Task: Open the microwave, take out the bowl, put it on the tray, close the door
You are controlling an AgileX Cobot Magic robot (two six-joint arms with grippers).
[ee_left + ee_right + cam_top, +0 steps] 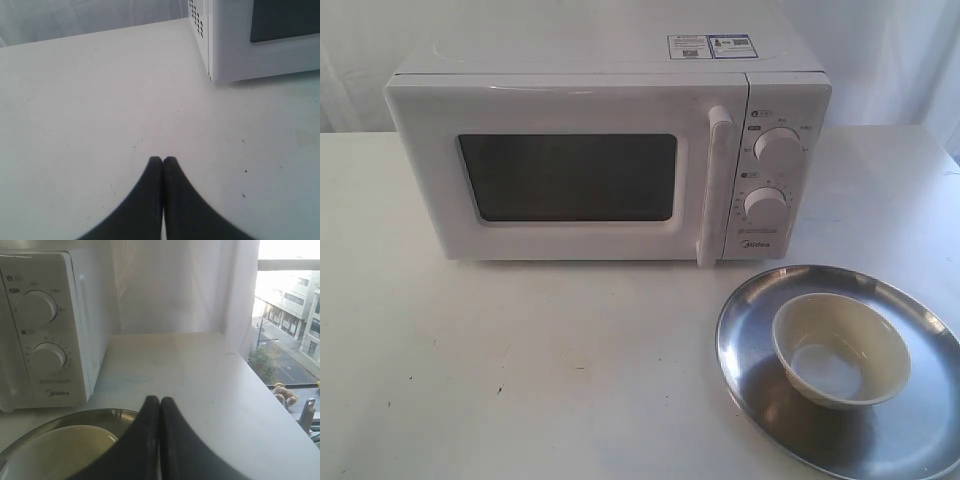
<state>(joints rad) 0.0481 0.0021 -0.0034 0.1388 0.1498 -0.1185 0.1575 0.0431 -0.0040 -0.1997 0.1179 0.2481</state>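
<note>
Jaws on both arms are pressed fully together and hold nothing. The left pair hangs over bare surface just off a lower corner of the microwave, and the right pair sits above the near rim of the tray, beside the control panel. The bowl stands upright inside the tray, about at its centre, in front of the microwave's right end. The door lies flush with the front, its handle vertical beside the two knobs. Judgement: every listed step reads as done, so the task is at or very near its end. The next move calls for no grasp, only keeping both arms clear of bowl and tray. Limits of view: the dark window shows nothing of the cavity, and the latch appears engaged, though no view confirms it. The tray's lower right edge is cut off by the exterior frame, and neither arm shows there.
</note>
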